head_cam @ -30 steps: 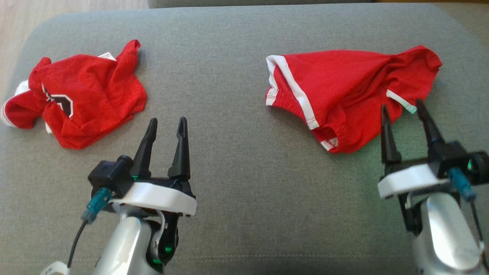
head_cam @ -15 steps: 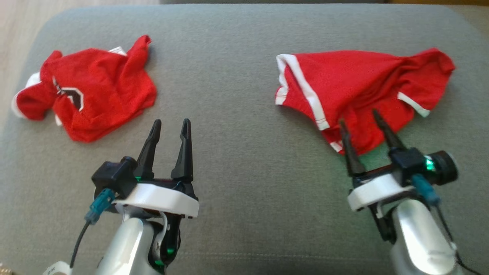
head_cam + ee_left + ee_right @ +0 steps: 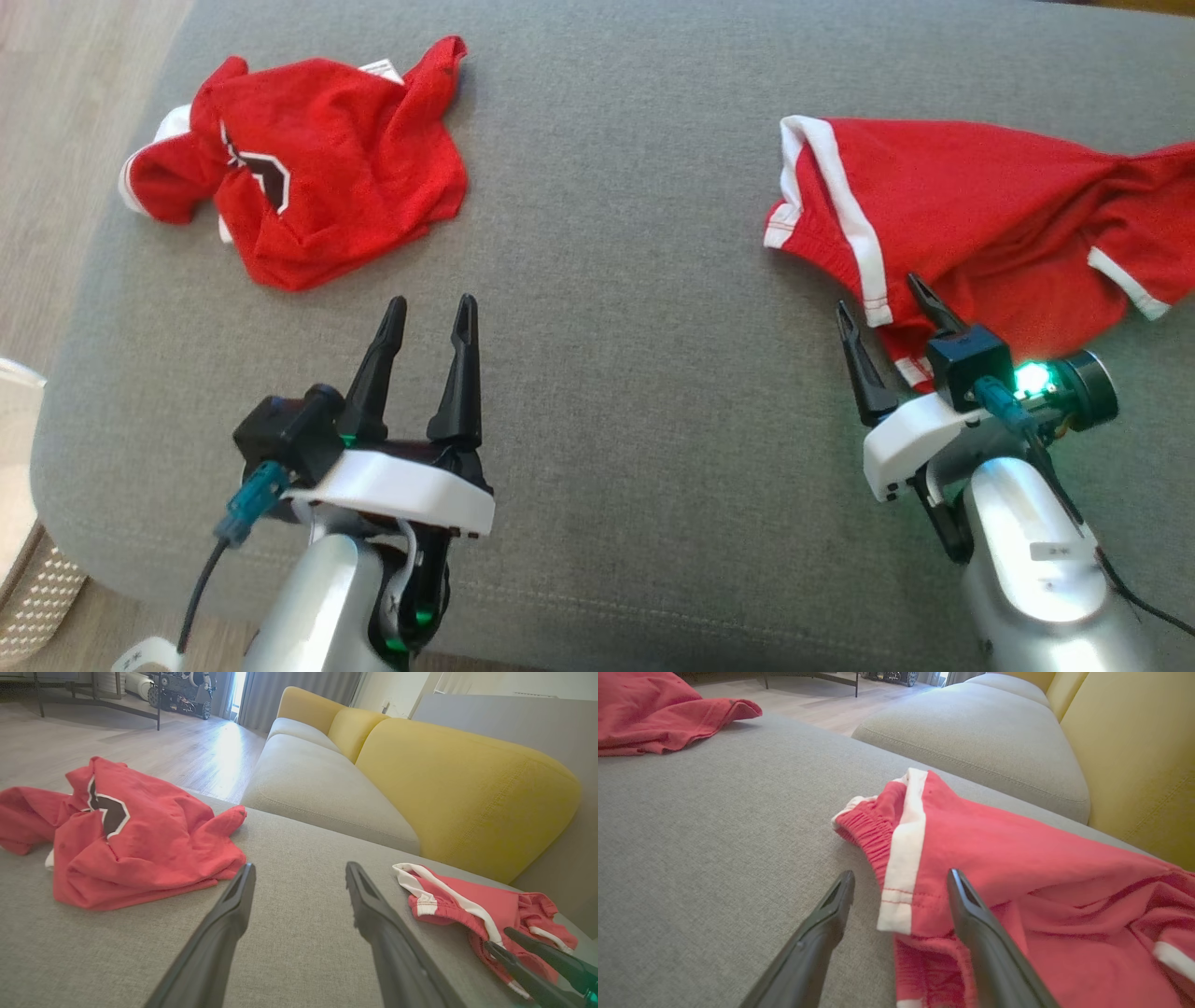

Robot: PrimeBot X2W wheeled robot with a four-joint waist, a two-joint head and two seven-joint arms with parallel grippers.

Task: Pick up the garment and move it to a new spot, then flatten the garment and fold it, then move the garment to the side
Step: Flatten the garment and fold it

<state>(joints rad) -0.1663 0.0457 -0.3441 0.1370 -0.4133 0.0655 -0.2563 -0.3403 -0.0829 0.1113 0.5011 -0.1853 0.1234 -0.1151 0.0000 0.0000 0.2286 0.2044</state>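
Two garments: red shirt (image 3: pixel 327 177), red shorts (image 3: pixel 980 215); two grippers: left gripper (image 3: pixel 433 303), right gripper (image 3: pixel 878 294); one grey cushion (image 3: pixel 635 280)

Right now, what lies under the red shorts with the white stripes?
The red shorts rest on the grey cushion. Their bunched folds cover the surface beneath, so anything hidden there cannot be seen.

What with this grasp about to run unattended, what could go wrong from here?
The open right pincer straddles a corner of the white-striped red fabric shorts; closing may nip only the top layer or the grey woven cushion. The shorts' far end is bunched, so lifting may tangle it. The crumpled red jersey shares the cushion; the new spot may overlap it.
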